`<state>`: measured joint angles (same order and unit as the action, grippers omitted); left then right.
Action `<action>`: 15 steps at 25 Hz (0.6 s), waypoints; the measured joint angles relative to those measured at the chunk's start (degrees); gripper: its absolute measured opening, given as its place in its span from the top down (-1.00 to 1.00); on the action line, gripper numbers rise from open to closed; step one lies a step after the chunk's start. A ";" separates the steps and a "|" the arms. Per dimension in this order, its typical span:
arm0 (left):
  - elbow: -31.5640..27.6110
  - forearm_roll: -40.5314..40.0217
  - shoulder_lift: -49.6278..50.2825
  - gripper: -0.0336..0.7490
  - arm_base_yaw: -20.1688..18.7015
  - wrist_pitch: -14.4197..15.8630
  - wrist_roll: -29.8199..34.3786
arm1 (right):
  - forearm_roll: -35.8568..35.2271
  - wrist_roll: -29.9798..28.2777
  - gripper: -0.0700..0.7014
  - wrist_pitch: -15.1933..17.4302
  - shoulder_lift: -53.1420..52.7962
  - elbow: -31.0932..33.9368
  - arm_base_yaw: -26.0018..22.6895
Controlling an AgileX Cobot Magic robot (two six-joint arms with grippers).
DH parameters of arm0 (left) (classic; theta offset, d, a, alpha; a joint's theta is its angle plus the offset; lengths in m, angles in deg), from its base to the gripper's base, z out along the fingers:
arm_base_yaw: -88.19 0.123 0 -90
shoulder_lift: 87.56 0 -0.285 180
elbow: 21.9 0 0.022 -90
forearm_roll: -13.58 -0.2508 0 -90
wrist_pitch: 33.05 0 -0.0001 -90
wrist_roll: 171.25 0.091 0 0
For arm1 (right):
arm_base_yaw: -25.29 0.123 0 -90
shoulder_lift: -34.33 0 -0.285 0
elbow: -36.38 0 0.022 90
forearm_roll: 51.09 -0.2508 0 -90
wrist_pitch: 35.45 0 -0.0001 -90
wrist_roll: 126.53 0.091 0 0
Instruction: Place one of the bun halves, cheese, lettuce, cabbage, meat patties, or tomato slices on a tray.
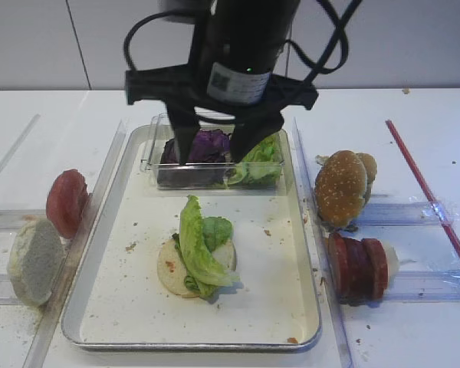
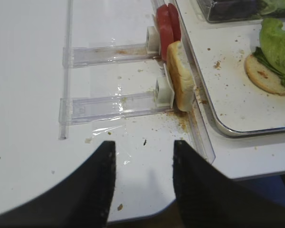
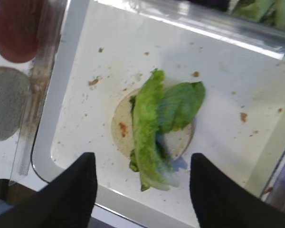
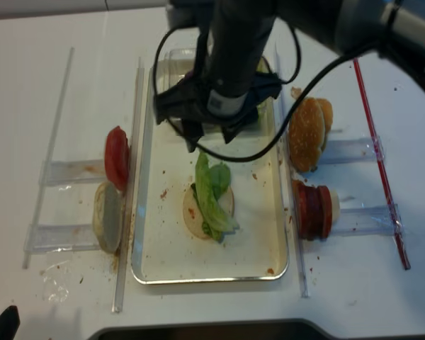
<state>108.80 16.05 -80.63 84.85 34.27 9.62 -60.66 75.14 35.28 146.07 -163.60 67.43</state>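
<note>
Hovering with its jaws spread wide and nothing between them, your right hand (image 1: 213, 149) sits high above the middle of the tray (image 1: 107, 295), nearer than the small clear plastic box (image 1: 155, 146) that holds the purple cabbage (image 1: 208, 143) and some green leaves. Its wrist view looks straight down on the stack below — a pale bun half (image 3: 123, 128) lying flat on the tray floor with lettuce (image 3: 149, 137) draped across it.

Your left hand (image 2: 143, 164) is well away, over bare counter (image 2: 33, 95) at the near left, jaws parted and empty.

Judging from this, a bun and lettuce are already placed, and you are between layers, choosing the next ingredient. The closest candidate is the cabbage in the box beyond the right hand. The sesame bun halves (image 1: 341, 186) and the dark patties (image 1: 358, 267) stand in the right-hand racks; the tomato slice (image 1: 65, 202) and another pale bun half (image 1: 35, 261) are in the left racks.

If you go for the cabbage, move out over the box, then drop straight down inside the box walls without clipping the rim, and close on the clump — not the green leaves beside it.
</note>
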 joint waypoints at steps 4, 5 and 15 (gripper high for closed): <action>0.00 0.00 0.00 0.18 0.00 0.00 0.00 | 1.51 -1.81 -0.41 0.00 -2.29 0.00 -4.95; 0.00 0.00 0.00 0.18 0.00 0.00 0.00 | 1.88 -2.18 -0.41 0.12 -3.03 0.00 -6.43; 0.00 0.00 0.00 0.18 0.00 0.00 0.00 | 5.01 -9.42 -0.41 0.33 -10.98 7.32 -21.93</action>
<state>108.80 16.05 -80.63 84.85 34.27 9.62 -55.66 65.71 35.62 135.09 -156.28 45.50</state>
